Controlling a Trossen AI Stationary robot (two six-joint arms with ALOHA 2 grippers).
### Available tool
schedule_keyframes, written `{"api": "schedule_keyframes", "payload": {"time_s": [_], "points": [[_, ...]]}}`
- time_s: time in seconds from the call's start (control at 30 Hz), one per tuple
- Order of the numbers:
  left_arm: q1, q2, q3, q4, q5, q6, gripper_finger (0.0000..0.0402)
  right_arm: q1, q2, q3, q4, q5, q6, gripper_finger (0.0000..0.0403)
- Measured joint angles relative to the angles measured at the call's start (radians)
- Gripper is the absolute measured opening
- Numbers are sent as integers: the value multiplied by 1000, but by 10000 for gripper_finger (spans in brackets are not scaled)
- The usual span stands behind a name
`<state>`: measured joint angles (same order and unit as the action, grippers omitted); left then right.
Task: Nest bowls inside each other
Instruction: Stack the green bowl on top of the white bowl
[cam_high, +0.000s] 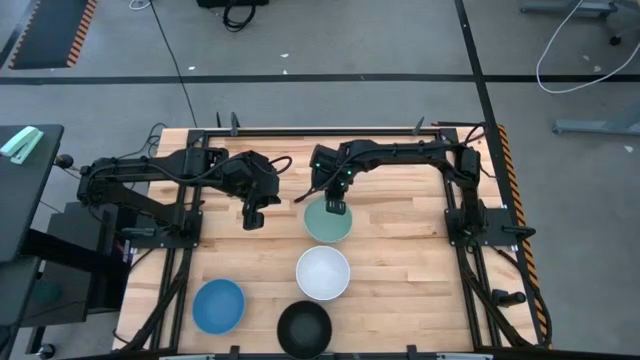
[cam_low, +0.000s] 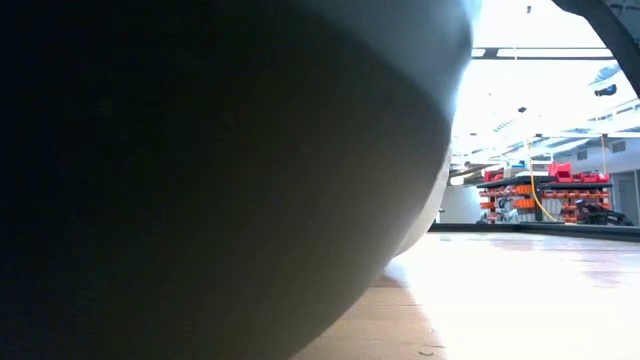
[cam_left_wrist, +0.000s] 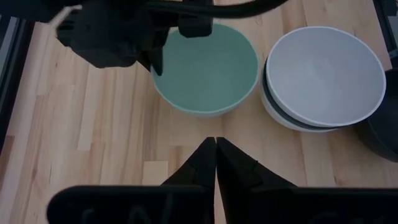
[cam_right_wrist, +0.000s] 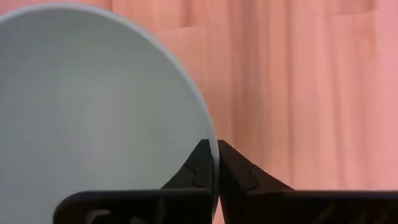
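Mint green bowl, frame centre, right gripper pinching its upper rim; white bowl directly below; left gripper pressed together.

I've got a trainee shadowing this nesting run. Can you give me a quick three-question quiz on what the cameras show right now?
1. True or false: the right gripper is shut on the rim of the mint green bowl.
2. Which bowl sits nearest the table's front left corner? A) blue bowl B) black bowl C) white bowl
3. Fill in: the left gripper holds ____.

Key: 1 true; 2 A; 3 nothing.
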<state>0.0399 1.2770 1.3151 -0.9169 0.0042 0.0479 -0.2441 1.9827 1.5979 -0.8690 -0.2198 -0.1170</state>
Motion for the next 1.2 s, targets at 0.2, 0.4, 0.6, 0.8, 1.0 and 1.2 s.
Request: {"api": "schedule_keyframes", "payload": {"time_s": [0.2, 0.4, 0.6, 0.8, 1.0, 1.2], "points": [[0, 0, 0, 0, 0, 16, 10, 26, 0, 125, -133, 79, -10, 7], [0, 0, 0, 0, 0, 17, 24, 102, 0, 288, -239, 89, -5, 7], [3, 0, 0, -9, -30, 43, 18, 204, 0, 430, -328, 89, 54, 7], [3, 0, 0, -18, -62, 43, 10, 322, 0, 475, -382, 88, 119, 7], [3, 0, 0, -18, -64, 42, 23, 422, 0, 451, -380, 84, 155, 7], [3, 0, 0, -18, -64, 35, 22, 457, 0, 367, -313, 63, 167, 7]]}}
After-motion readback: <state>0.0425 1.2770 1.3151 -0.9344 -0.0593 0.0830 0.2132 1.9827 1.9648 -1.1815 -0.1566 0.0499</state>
